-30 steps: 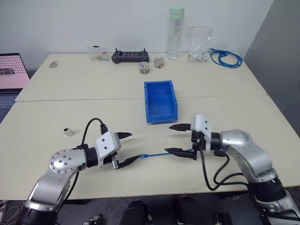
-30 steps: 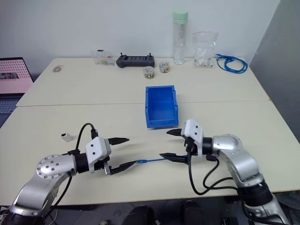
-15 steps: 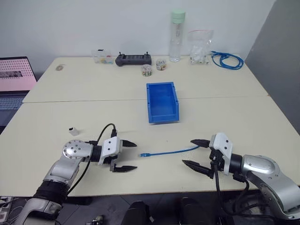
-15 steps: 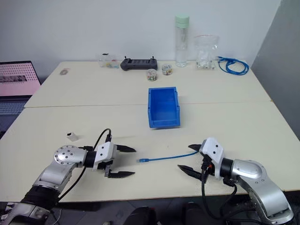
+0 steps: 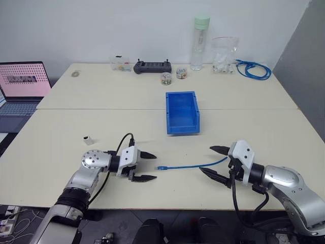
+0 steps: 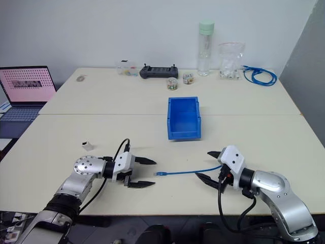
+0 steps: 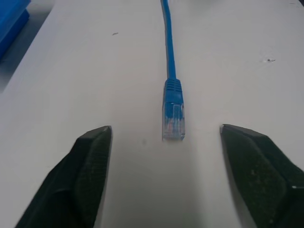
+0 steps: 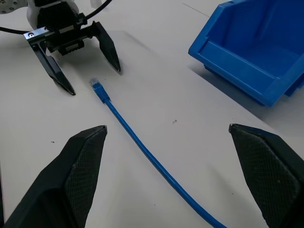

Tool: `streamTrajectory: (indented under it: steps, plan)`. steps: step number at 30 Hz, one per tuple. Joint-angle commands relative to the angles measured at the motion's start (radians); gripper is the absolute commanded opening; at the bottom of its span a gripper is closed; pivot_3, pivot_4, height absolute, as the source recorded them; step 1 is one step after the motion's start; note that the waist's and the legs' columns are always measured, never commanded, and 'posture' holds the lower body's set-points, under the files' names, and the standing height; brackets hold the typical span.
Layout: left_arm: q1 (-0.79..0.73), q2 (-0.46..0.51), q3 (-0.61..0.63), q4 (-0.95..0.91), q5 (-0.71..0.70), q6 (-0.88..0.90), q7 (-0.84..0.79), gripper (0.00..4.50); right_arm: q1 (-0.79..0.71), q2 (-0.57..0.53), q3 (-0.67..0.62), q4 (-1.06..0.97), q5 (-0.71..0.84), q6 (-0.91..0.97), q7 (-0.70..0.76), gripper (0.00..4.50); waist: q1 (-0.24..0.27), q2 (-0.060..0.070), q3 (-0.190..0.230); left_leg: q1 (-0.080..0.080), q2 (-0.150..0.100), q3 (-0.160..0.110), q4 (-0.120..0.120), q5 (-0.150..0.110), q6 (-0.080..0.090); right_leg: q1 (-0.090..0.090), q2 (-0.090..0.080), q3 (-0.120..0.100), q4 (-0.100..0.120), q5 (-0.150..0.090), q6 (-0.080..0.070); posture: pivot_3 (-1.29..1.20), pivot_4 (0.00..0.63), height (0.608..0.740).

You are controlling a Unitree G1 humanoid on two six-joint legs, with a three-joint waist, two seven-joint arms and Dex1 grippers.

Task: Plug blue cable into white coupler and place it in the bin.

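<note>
While the cable (image 5: 190,164) lies flat on the desk (image 5: 101,122) before the bin (image 5: 182,112), my left end effector (image 5: 148,166) and right end effector (image 5: 214,161) gape wide at its ends, holding nothing.

We see two pale cream tables (image 5: 101,127) pushed together, their seam running crosswise behind the near tabletop. Behind the far table rises a plain white wall (image 5: 101,25), evenly lit. To the right of the tables stands a grey panel (image 5: 304,46). Left of the tables, an open laptop (image 5: 23,84) shows a pink screen. Below the tables' near edge, dark floor (image 5: 117,223) shows.
</note>
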Motion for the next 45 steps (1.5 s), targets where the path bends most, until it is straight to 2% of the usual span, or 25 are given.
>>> streamTrajectory:
  steps: [1, 9, 15, 19, 20, 22, 23, 25, 30, 32, 36, 40, 45]
  plan:
    - [0.017, -0.007, -0.057, 0.063, 0.093, 0.016, 0.007, 2.88, -0.019, -0.005, 0.001, 0.004, 0.003, -0.021, 0.001, 4.37, 0.000, 0.000, 0.000, 0.000, 0.000, 0.000, 0.000, 0.000, 0.000, 0.000, 0.000, 0.000, 0.000, 0.000, 0.000, 0.00, 0.150, 0.740]
    - [0.017, 0.002, -0.054, 0.078, 0.096, 0.034, 0.011, 1.31, -0.012, -0.012, 0.021, -0.013, 0.008, -0.013, 0.007, 4.37, 0.000, 0.000, -0.001, 0.001, 0.000, 0.000, 0.000, 0.000, 0.000, 0.000, 0.000, 0.000, 0.000, 0.000, 0.000, 0.00, 0.150, 0.740]
    - [0.087, 0.029, -0.043, -0.009, 0.067, 0.087, -0.003, 0.23, -0.003, -0.004, 0.020, -0.072, 0.039, 0.029, -0.014, 4.37, -0.003, 0.000, -0.001, 0.001, 0.001, 0.000, -0.001, 0.000, 0.000, 0.000, -0.001, 0.000, 0.000, 0.000, 0.000, 0.00, 0.150, 0.740]
    - [0.116, 0.036, -0.011, -0.084, 0.028, 0.182, 0.016, 0.23, 0.006, -0.007, 0.002, -0.108, 0.057, 0.066, -0.035, 4.37, -0.012, -0.002, -0.001, 0.001, 0.003, 0.000, -0.001, 0.000, 0.000, 0.000, -0.001, 0.000, -0.001, -0.001, -0.001, 0.00, 0.150, 0.740]
    - [0.121, 0.037, -0.002, -0.122, 0.008, 0.254, 0.031, 0.23, 0.006, -0.002, -0.013, -0.122, 0.075, 0.087, -0.048, 4.37, -0.013, -0.003, -0.001, 0.001, 0.003, 0.000, -0.001, -0.001, 0.000, 0.000, -0.001, 0.000, -0.001, -0.001, -0.002, 0.00, 0.150, 0.740]
    - [0.116, 0.040, 0.030, -0.262, -0.121, 0.578, 0.065, 0.23, 0.011, 0.011, -0.069, -0.171, 0.162, 0.171, -0.079, 4.37, -0.017, -0.004, 0.001, 0.001, 0.004, 0.000, -0.001, -0.001, 0.000, -0.001, -0.001, 0.000, 0.000, -0.001, -0.002, 0.00, 0.150, 0.740]
    - [0.111, 0.044, 0.046, -0.336, -0.194, 0.735, 0.083, 0.23, 0.016, 0.018, -0.105, -0.195, 0.231, 0.227, -0.094, 4.37, -0.017, -0.005, 0.002, 0.000, 0.004, -0.001, -0.002, -0.001, 0.000, -0.002, -0.001, 0.000, 0.000, -0.001, -0.002, 0.00, 0.150, 0.740]
    - [0.092, 0.039, 0.092, -0.474, -0.370, 1.029, 0.132, 0.23, 0.031, 0.034, -0.203, -0.220, 0.473, 0.374, -0.148, 4.37, -0.017, -0.010, 0.004, -0.001, 0.004, -0.002, -0.001, -0.001, 0.000, -0.002, -0.001, -0.001, 0.001, -0.001, -0.002, 0.00, 0.150, 0.740]
    - [0.053, -0.041, 0.233, -0.643, -0.702, 1.485, 0.297, 0.23, 0.096, -0.039, -0.287, -0.196, 0.987, 0.525, -0.274, 4.37, -0.016, -0.016, 0.010, -0.013, 0.004, -0.006, 0.001, -0.001, 0.000, -0.009, -0.001, -0.006, -0.001, -0.001, -0.002, 0.00, 0.150, 0.740]
    - [0.051, -0.099, 0.280, -0.671, -0.802, 1.583, 0.371, 0.23, 0.098, -0.029, -0.271, -0.146, 1.138, 0.502, -0.393, 4.37, -0.016, -0.018, 0.012, -0.013, 0.004, -0.007, 0.001, -0.001, 0.000, -0.010, -0.001, -0.006, -0.001, -0.001, -0.002, 0.00, 0.150, 0.740]
    - [0.054, -0.173, 0.349, -0.709, -0.974, 1.742, 0.481, 0.23, 0.046, 0.018, -0.187, -0.067, 1.310, 0.436, -0.601, 4.37, -0.026, -0.021, 0.014, -0.013, 0.004, -0.006, 0.001, -0.001, 0.000, -0.010, -0.001, -0.005, 0.000, -0.001, -0.002, 0.00, 0.150, 0.740]
    - [0.064, -0.203, 0.378, -0.729, -1.047, 1.781, 0.571, 0.23, 0.009, 0.010, -0.123, -0.049, 1.451, 0.394, -0.698, 4.37, -0.035, -0.022, 0.016, -0.013, 0.004, -0.006, 0.000, 0.000, 0.000, -0.011, 0.000, -0.005, 0.001, -0.001, -0.002, 0.00, 0.150, 0.740]
    - [0.076, -0.204, 0.381, -0.728, -1.095, 1.784, 0.625, 0.23, -0.026, -0.008, -0.071, -0.044, 1.523, 0.362, -0.741, 4.37, -0.034, -0.023, 0.017, -0.014, 0.004, -0.005, 0.000, 0.000, 0.000, -0.011, 0.000, -0.004, 0.000, -0.001, -0.002, 0.00, 0.150, 0.740]
